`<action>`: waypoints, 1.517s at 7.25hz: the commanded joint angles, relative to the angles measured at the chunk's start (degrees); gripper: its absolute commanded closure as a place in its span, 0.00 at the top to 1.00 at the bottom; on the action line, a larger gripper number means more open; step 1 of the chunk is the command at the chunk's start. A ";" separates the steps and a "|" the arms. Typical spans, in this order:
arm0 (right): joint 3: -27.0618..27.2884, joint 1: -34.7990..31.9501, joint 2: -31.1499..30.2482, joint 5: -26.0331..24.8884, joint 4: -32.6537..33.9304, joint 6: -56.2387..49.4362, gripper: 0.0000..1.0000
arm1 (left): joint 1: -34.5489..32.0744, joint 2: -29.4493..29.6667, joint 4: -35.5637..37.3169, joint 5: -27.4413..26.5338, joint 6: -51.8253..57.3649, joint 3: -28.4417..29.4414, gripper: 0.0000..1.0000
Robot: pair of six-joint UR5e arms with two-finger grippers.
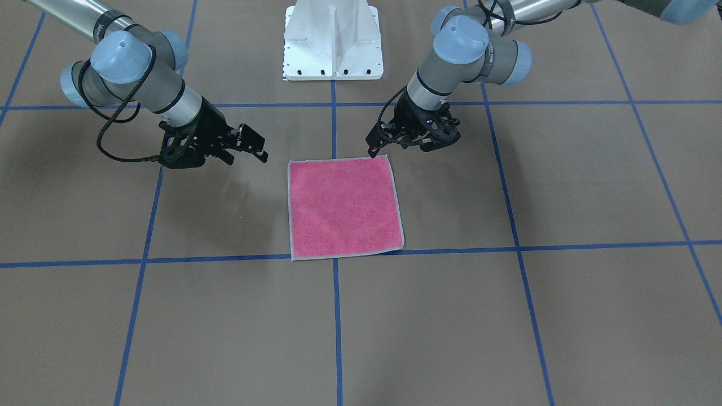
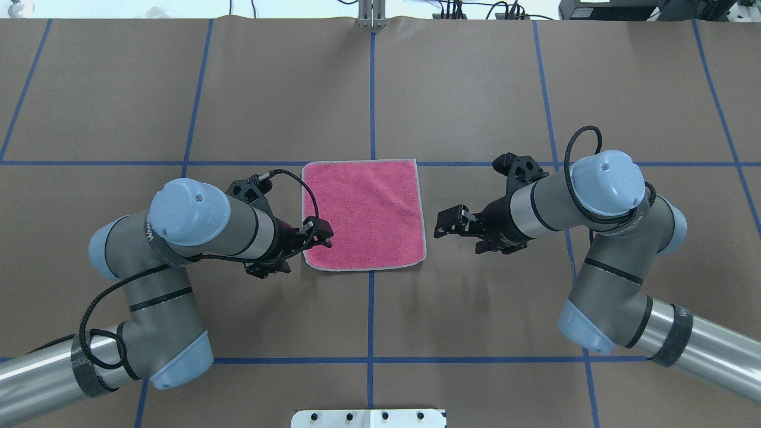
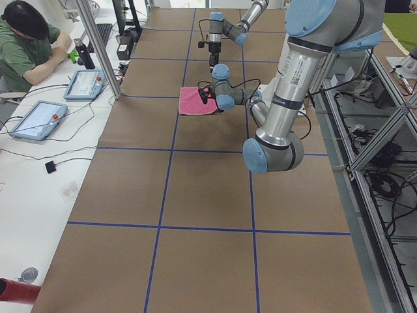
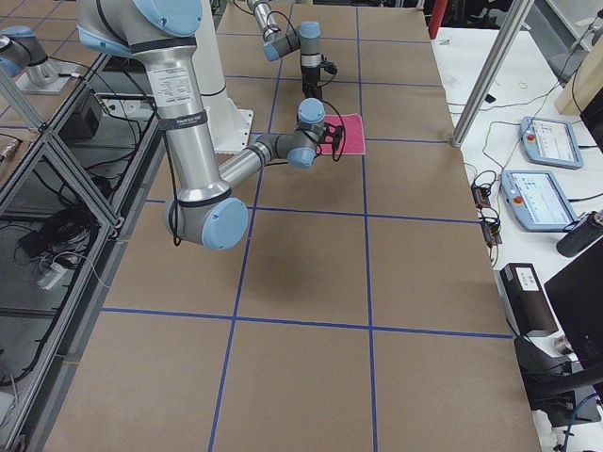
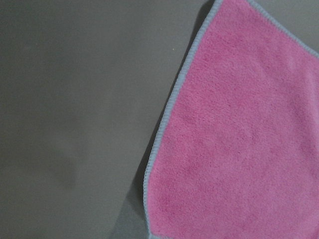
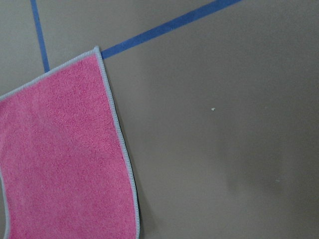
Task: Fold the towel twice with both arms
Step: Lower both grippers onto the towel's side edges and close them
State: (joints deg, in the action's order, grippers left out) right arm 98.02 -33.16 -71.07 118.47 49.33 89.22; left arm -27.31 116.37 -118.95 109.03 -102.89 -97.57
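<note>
Brown paper covers the tabletop (image 2: pixel 475 89); the left arm (image 2: pixel 196 220) and right arm (image 2: pixel 571 196) flank the towel (image 2: pixel 362 214), lying flat, pink face up, unfolded. Left tool (image 2: pixel 320 233) hovers over its near corner, right tool (image 2: pixel 446 224) just beside it, both spread apart, seemingly for paired grasps.

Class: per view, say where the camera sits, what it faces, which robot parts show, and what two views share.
Front: across the table, facing the base, down on the towel; left arm, right arm.
Overhead: behind the base, forward and down; both arms.
Left side: table's left end, along it; left arm near.
Right side: table's right end; right arm near.
Left wrist: down on the towel's edge; no arm.
Right wrist: down on its corner; likewise.
Shared: both wrist views show towel border.
</note>
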 commanded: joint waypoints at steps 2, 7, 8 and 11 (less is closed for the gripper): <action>-3.01 1.34 3.47 -0.17 0.15 1.65 0.96 | 0.15 0.61 -0.40 -0.04 0.06 1.33 0.99; -8.45 3.45 7.60 -1.75 0.06 2.44 0.81 | 0.15 0.44 -0.67 -0.04 0.23 1.42 0.98; -8.90 3.54 7.61 -1.75 -0.02 2.45 0.72 | 0.15 0.44 -0.76 -0.04 0.23 1.42 0.98; -8.81 3.37 7.09 -1.57 -0.55 2.89 0.46 | 0.15 0.52 -0.76 -0.04 0.23 1.68 0.98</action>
State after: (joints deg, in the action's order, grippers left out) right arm 89.23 -29.71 -63.64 116.80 49.15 92.03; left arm -27.16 116.86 -119.68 108.99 -102.66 -95.98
